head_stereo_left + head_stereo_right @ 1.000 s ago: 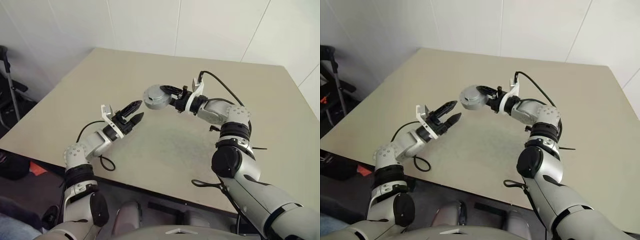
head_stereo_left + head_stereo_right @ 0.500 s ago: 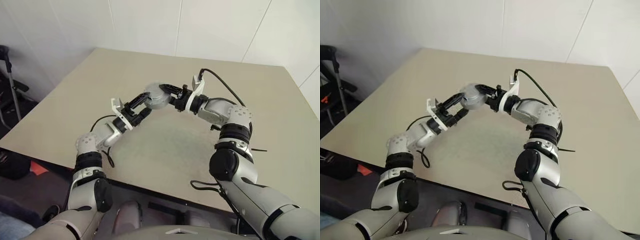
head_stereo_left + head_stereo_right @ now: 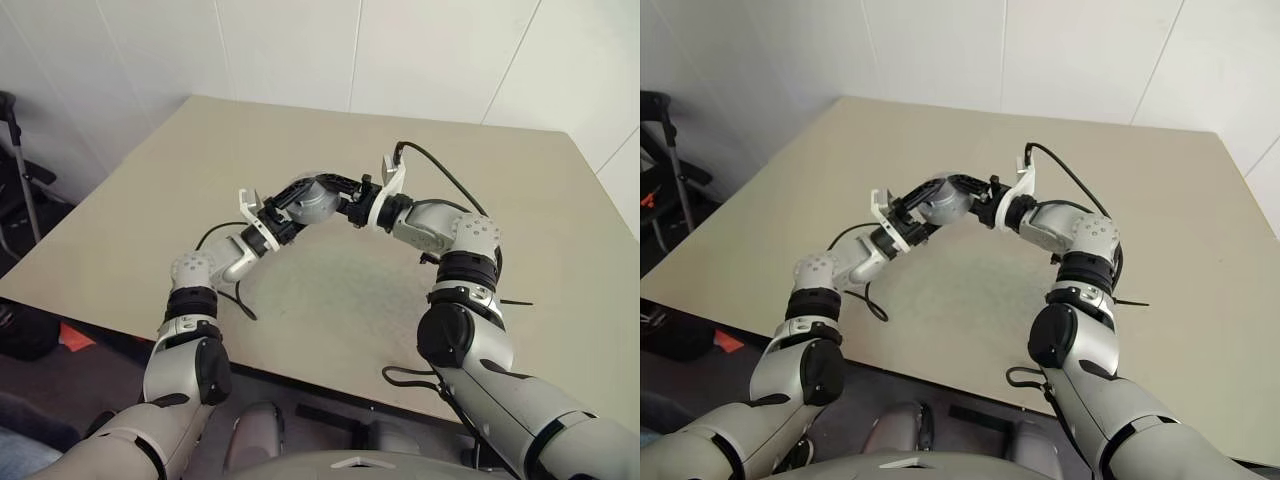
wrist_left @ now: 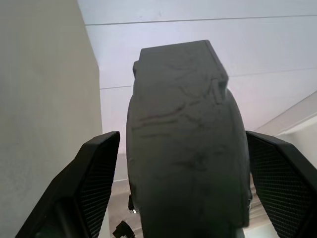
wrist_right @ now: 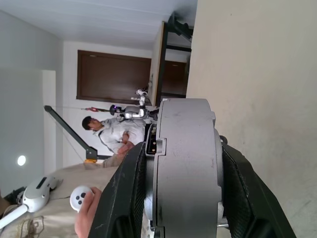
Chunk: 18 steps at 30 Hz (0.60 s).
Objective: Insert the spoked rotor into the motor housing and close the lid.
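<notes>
Motor housing: I see the motor housing (image 3: 318, 198) lifted above the table (image 3: 330, 290), just above the centre of the left eye frame. It shows as a closed grey round body, edge-on in both wrist views, so I judge the lid is already down on it.

Spoked rotor: I can't spot it anywhere loose; I take it to be inside the housing, but the closed body hides that.

Right gripper: my right gripper (image 3: 345, 197) comes in from the right of centre and has its black fingers (image 5: 124, 198) pressed on the two flat faces of the housing (image 5: 185, 168), one each side. I keep it clamped there so the piece sits steady in the air for the other arm.

Left gripper: my left gripper (image 3: 290, 203) reaches up from the lower left. In its wrist view the fingers (image 4: 94, 178) stand wide apart, one to each side of the housing (image 4: 185, 148), with a gap visible at least on one side, so I read it as straddling, not yet squeezing.

Purpose of the pose: I judge the two-handed hold is meant to press the lid fully home, or to pass the piece across.

Risk: the left fingers closing off-centre could twist it in the right grip.

Background: a person (image 5: 114, 134) stands far off in the right wrist view.
</notes>
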Each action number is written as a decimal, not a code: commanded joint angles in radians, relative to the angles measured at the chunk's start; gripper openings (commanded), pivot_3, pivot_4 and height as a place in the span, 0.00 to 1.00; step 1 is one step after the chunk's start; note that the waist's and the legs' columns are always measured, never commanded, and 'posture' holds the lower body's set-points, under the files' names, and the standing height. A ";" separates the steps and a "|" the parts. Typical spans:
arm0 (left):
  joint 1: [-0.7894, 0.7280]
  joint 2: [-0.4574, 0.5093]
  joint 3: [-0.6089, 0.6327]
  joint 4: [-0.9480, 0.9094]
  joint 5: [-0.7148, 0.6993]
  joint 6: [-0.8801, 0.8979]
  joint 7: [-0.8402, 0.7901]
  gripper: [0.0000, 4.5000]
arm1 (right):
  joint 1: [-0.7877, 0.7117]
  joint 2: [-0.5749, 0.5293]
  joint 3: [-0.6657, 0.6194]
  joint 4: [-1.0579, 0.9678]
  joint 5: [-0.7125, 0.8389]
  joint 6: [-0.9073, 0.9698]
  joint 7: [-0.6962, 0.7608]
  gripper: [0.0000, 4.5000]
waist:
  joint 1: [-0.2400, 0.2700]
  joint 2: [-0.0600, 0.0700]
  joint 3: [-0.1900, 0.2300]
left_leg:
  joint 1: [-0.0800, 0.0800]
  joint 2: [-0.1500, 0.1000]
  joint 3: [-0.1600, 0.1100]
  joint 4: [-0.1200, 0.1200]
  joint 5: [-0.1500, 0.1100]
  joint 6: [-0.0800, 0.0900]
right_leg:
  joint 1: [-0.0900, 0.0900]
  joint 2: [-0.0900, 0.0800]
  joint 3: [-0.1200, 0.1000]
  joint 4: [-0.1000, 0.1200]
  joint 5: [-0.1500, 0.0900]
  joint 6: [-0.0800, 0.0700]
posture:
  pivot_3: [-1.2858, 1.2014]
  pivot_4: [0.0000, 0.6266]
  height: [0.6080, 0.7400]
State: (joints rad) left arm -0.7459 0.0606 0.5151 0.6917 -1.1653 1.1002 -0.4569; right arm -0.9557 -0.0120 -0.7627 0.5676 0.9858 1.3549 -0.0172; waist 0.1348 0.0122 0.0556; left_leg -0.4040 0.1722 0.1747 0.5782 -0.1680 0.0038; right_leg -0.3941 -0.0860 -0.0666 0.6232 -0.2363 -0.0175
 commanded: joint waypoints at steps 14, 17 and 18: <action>-0.009 0.007 0.000 -0.045 0.034 -0.016 -0.035 0.48 | -0.023 -0.013 0.025 -0.026 0.047 -0.043 0.027 0.45 | 0.001 0.000 0.000 | 0.000 0.000 0.000 0.001 0.000 0.000 | 0.000 -0.001 0.000 0.000 0.000 0.000 | 0.52 0.00 1.00; -0.010 0.002 0.005 -0.045 0.034 -0.024 -0.029 0.48 | -0.023 -0.014 0.029 -0.025 0.046 -0.047 0.029 0.45 | 0.001 0.000 0.000 | 0.000 0.000 0.000 0.001 0.000 0.000 | 0.000 -0.001 0.000 0.000 0.000 -0.001 | 0.52 0.00 1.00; -0.010 0.002 0.007 -0.044 0.035 -0.028 -0.023 0.48 | -0.022 -0.016 0.032 -0.024 0.043 -0.049 0.031 0.45 | 0.001 0.000 0.000 | 0.000 0.000 0.000 0.001 0.000 0.000 | 0.000 -0.001 0.000 0.000 0.000 -0.001 | 0.52 0.00 1.00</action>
State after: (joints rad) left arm -0.7448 0.0545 0.5251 0.6912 -1.1496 1.0951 -0.4832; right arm -0.9556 -0.0175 -0.7333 0.5687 0.9906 1.3180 0.0023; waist 0.1360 0.0122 0.0556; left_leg -0.4040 0.1721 0.1747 0.5792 -0.1679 0.0039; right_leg -0.3938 -0.0865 -0.0669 0.6236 -0.2359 -0.0181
